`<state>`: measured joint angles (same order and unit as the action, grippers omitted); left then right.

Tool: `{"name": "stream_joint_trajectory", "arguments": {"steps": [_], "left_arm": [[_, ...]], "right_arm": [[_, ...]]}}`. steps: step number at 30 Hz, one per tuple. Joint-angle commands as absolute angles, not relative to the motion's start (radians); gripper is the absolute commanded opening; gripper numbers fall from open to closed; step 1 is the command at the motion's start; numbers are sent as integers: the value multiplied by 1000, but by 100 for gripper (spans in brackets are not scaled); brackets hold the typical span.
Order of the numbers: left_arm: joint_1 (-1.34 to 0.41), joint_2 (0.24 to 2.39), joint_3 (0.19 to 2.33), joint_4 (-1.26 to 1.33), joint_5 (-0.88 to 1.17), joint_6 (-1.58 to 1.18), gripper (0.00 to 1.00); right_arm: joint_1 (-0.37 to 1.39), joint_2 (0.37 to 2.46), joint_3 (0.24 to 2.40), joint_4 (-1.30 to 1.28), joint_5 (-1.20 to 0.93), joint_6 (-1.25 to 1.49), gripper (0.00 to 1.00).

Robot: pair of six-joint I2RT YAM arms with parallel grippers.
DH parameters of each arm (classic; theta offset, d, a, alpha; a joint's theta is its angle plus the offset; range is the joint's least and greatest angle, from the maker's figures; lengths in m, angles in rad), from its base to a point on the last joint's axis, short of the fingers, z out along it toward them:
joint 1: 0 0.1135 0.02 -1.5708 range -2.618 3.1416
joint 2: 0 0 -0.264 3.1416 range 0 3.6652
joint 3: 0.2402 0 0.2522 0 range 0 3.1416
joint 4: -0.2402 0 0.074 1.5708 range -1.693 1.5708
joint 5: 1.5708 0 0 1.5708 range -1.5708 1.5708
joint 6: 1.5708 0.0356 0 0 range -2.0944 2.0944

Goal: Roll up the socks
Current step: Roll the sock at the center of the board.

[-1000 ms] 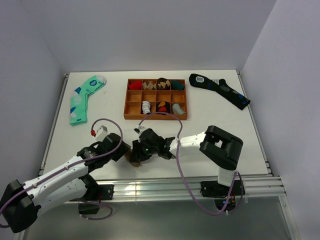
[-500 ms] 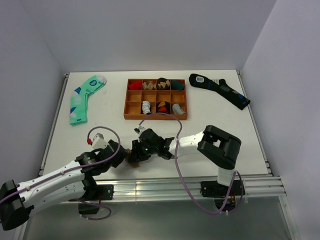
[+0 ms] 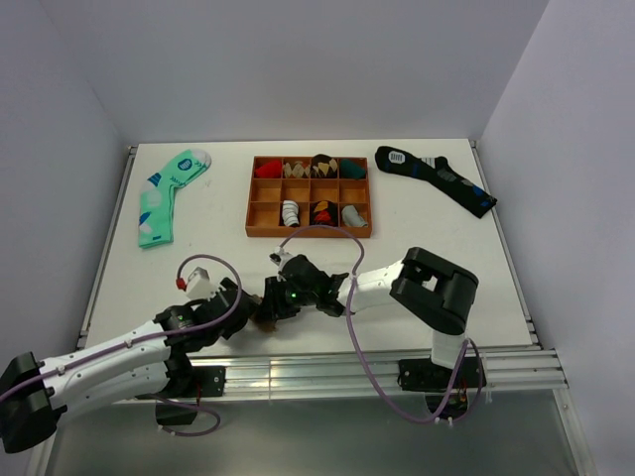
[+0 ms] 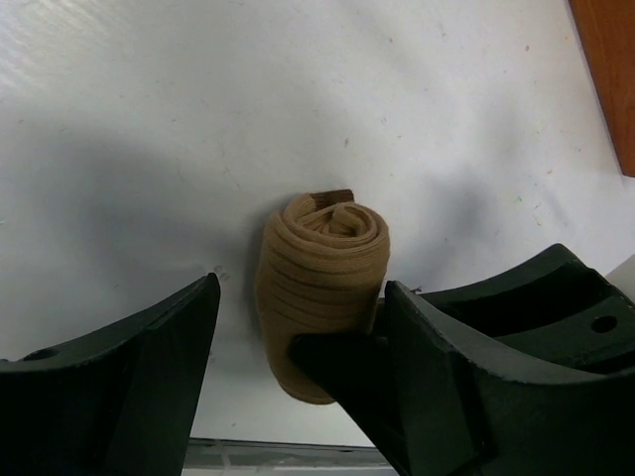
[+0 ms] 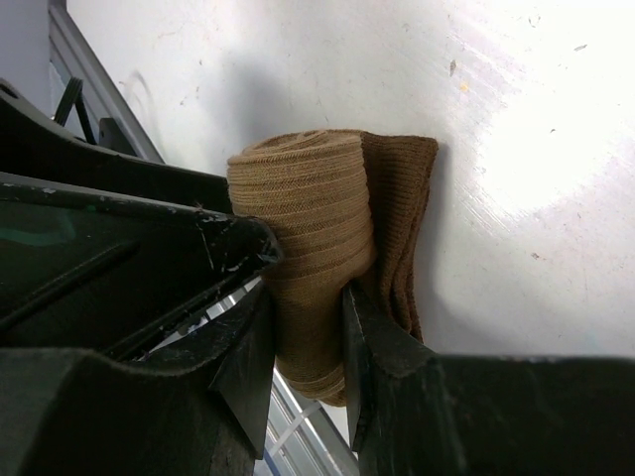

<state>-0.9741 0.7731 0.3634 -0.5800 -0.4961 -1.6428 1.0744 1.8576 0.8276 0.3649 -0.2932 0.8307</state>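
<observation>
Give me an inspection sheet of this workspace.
Surface: white table, lightly marked.
Job's things: tan socks rolled up, near the front edge.
Clutter: mint-green sock back left; navy sock back right; wooden tray holding rolled socks.
Grippers: right gripper shut on the socks; left gripper open, straddling the roll.
Cables: purple cables loop from both arms.
Surroundings: plain walls; metal rail along the front.

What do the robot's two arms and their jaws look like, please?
The left arm and right arm have white links with black joint housings and chunky matte black jaws. A lilac cable loops along each; a small green light glows near the right wrist.
</observation>
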Motion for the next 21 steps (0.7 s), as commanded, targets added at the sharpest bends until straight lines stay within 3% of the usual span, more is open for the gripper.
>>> {"name": "stream_joint_trajectory", "arguments": {"steps": [1, 21], "left_arm": [[-980, 781, 342, -488, -515, -1631, 73], [-980, 839, 273, -376, -494, -1681, 72]], "right_arm": [[1086, 1997, 712, 24, -270, 802, 1], [1029, 2017, 598, 249, -445, 870, 0]]}}
